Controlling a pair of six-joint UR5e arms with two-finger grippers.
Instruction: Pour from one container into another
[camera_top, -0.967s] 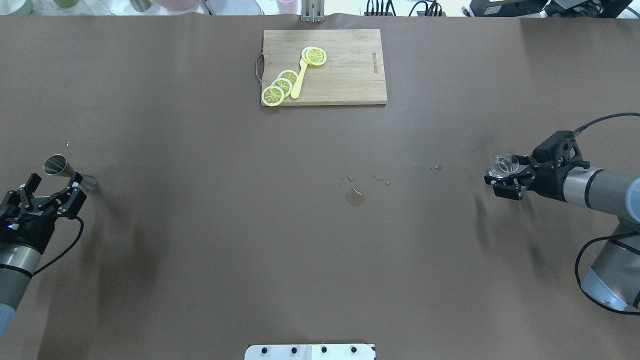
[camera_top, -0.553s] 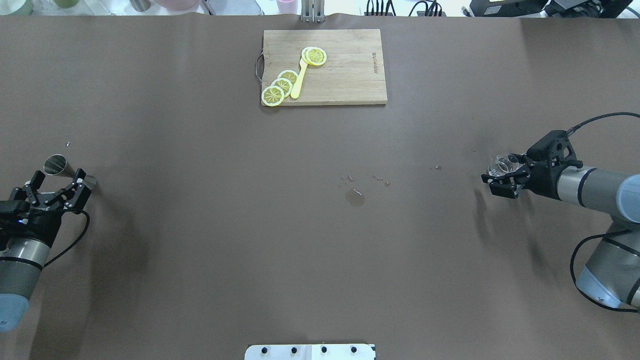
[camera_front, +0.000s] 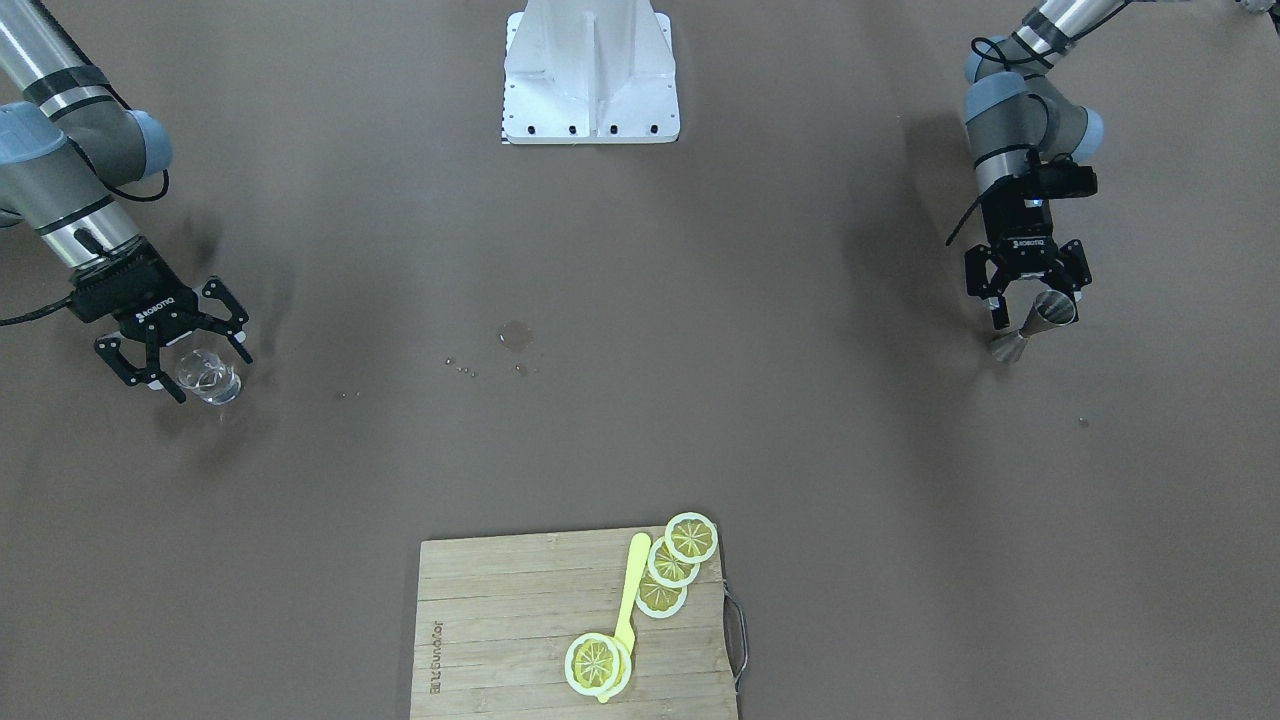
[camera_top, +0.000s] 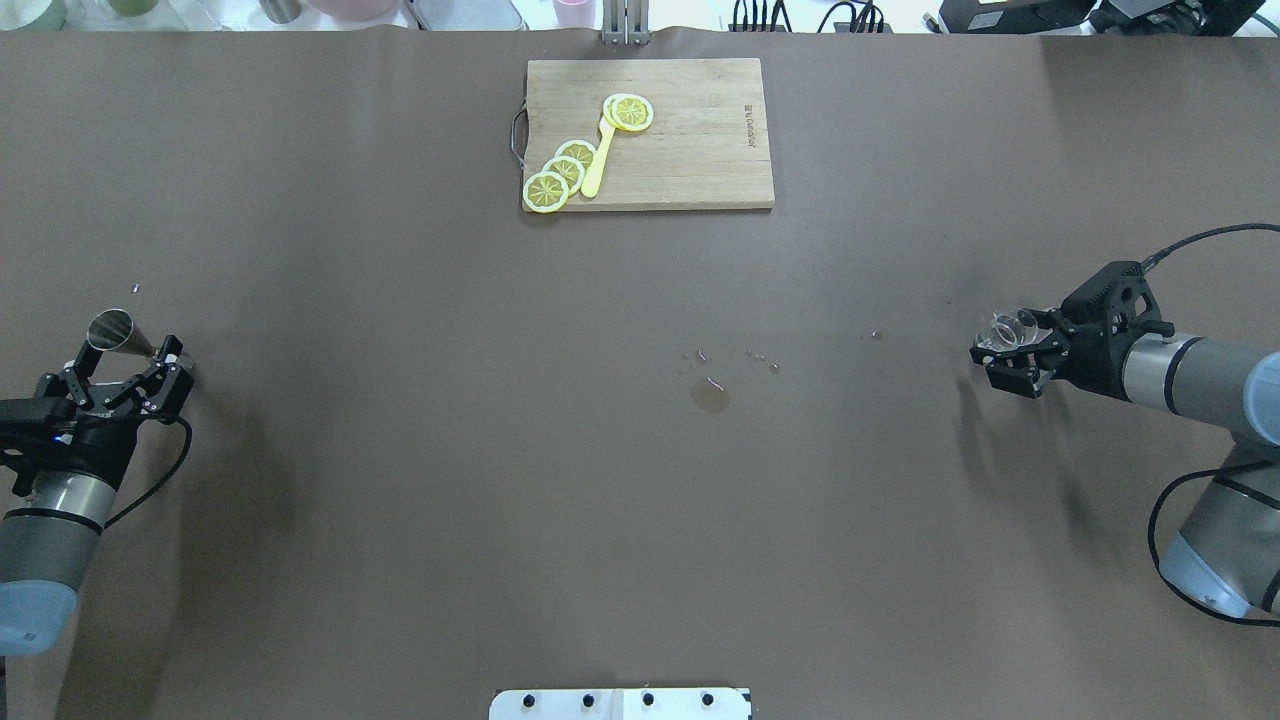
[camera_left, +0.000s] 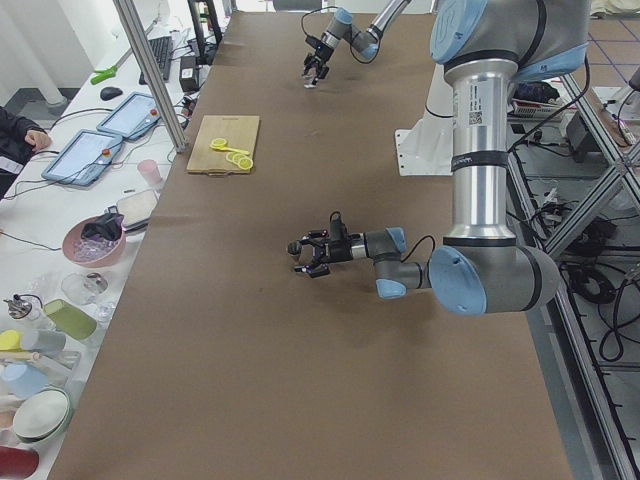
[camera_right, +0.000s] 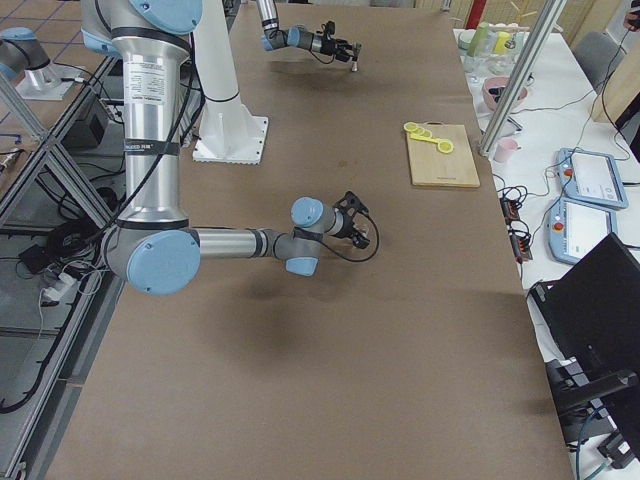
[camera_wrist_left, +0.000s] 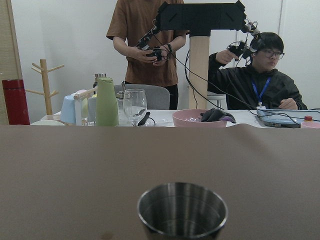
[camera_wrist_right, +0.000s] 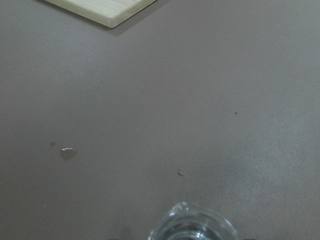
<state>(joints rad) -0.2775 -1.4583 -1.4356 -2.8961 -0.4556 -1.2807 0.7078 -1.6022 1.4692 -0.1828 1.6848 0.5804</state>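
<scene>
The steel jigger (camera_top: 112, 331) stands at the table's right, seen as (camera_front: 1042, 314) in the front view. My left gripper (camera_top: 128, 360) is open and low, its fingers either side of the jigger's waist; the left wrist view shows the jigger's open mouth (camera_wrist_left: 182, 210) close below. The clear glass cup (camera_top: 1012, 325) stands at the left, seen as (camera_front: 207, 377) in the front view. My right gripper (camera_front: 195, 368) is open, one spread finger on each side of the cup. The cup's rim (camera_wrist_right: 192, 226) shows at the bottom of the right wrist view.
A wooden cutting board (camera_top: 700, 150) with lemon slices (camera_top: 560, 172) and a yellow utensil lies at the far middle. A small puddle (camera_top: 709, 395) and droplets mark the table's centre. The white mount base (camera_front: 590, 75) sits at the robot's edge.
My left gripper has advanced, and its open fingers now straddle the jigger. My right gripper has shifted slightly around the glass cup, still open.
</scene>
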